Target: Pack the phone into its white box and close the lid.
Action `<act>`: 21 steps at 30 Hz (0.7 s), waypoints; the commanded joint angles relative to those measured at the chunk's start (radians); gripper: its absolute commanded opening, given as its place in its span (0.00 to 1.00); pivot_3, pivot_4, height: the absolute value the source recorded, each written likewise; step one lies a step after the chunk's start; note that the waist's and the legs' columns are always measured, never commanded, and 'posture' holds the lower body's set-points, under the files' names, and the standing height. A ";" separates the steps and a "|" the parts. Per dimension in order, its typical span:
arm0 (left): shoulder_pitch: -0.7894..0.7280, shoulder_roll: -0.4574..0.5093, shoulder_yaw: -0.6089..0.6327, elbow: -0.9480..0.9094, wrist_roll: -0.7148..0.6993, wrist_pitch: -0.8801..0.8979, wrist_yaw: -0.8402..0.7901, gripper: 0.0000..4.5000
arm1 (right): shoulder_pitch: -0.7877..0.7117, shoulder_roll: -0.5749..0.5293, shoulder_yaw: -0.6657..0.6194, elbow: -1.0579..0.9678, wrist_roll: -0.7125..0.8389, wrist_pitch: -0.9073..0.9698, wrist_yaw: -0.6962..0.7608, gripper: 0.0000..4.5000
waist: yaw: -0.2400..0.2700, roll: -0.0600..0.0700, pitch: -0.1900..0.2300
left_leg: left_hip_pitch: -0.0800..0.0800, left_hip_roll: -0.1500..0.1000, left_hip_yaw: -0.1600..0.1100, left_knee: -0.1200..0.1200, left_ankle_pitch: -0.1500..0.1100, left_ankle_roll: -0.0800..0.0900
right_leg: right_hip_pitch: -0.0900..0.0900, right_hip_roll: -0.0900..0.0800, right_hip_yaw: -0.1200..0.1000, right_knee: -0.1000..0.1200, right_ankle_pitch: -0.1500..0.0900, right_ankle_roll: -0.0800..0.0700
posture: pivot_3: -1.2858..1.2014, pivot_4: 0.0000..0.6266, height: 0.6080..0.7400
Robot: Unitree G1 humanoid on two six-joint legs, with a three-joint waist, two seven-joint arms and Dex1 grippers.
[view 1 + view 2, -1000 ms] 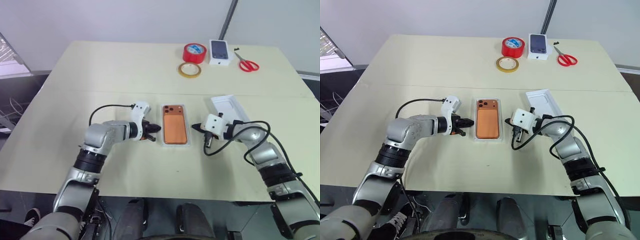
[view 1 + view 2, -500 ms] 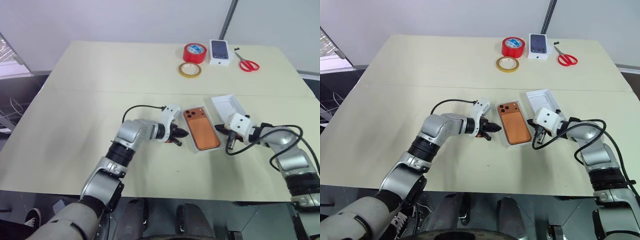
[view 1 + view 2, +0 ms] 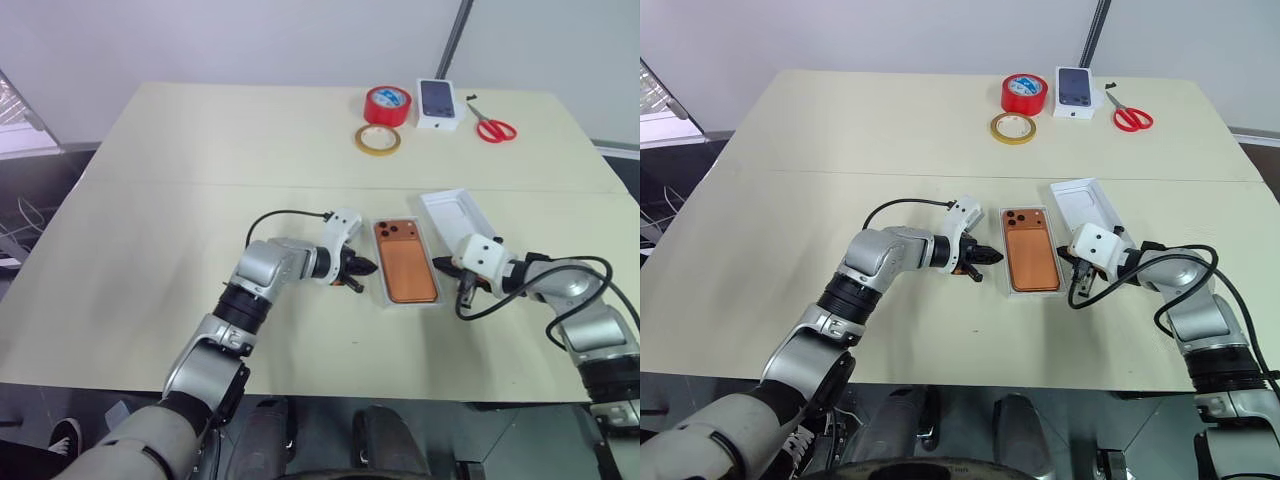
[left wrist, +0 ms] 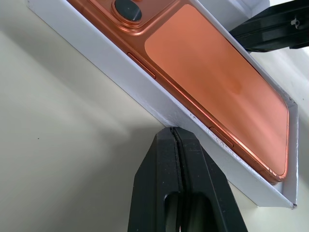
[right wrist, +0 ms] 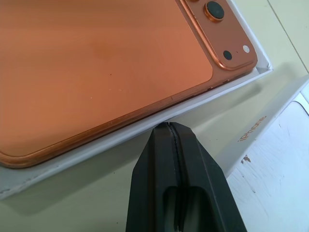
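Note:
The copper-orange phone [image 3: 405,262] lies camera side up inside the shallow white box [image 4: 145,92], near the middle of the table. My left gripper [image 3: 368,268] is shut, and its tip rests against the box's left long wall [image 4: 172,129]. My right gripper [image 3: 441,265] is also shut and touches the opposite long wall [image 5: 166,125]. The white lid [image 3: 455,212] lies open side up just behind and right of the box, close to my right gripper. Its side wall carries copper lettering [image 5: 251,129].
At the table's far edge stand a red tape roll [image 3: 388,104], a yellowish tape ring [image 3: 379,139], a small white box printed with a dark phone picture [image 3: 441,103] and red scissors [image 3: 494,126]. Black cables loop from both wrists.
The box with the phone has slid to the right, first skewed, now straighter beside the lid. Both shut grippers moved right with it, one on each long side.

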 commanded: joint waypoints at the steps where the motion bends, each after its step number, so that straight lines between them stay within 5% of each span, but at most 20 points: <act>1: 0.000 -0.008 0.000 -0.045 -0.002 -0.023 -0.012 0.01 | -0.019 -0.005 0.001 -0.039 0.014 -0.030 0.009 0.00 | 0.000 0.000 0.000 | 0.000 0.000 0.000 0.000 0.000 0.000 | 0.000 0.000 0.000 0.000 0.000 0.000 | 0.52 0.24 0.91; 9: 0.034 0.051 0.050 -0.116 -0.005 -0.052 -0.013 0.01 | 0.040 -0.090 -0.065 -0.067 0.017 -0.051 0.020 0.00 | 0.001 0.000 0.000 | 0.000 0.000 0.000 0.000 0.000 0.000 | 0.000 0.000 0.000 0.000 0.000 0.000 | 0.52 0.24 0.91; 14: 0.055 0.107 0.123 -0.196 -0.030 -0.064 -0.009 0.01 | 0.046 -0.117 -0.158 -0.160 0.144 0.072 0.040 0.00 | -0.001 0.001 0.000 | 0.000 0.001 0.000 0.000 0.000 0.000 | 0.000 0.000 0.000 0.000 0.000 0.000 | 0.52 0.24 0.91; 17: 0.088 0.183 0.139 -0.278 -0.058 -0.113 -0.096 0.20 | 0.001 -0.104 -0.198 -0.202 0.233 0.212 0.028 0.20 | -0.003 0.001 0.000 | 0.000 0.001 0.000 0.000 0.000 0.000 | 0.000 0.000 0.000 0.000 0.000 0.000 | 0.52 0.24 0.91; 21: 0.140 0.237 0.152 -0.310 -0.067 -0.259 -0.182 0.64 | -0.033 -0.100 -0.179 -0.195 0.206 0.282 -0.031 0.63 | 0.001 0.001 0.000 | 0.000 0.001 0.000 -0.001 0.000 -0.001 | 0.000 0.000 0.000 0.000 0.000 0.000 | 0.52 0.24 0.91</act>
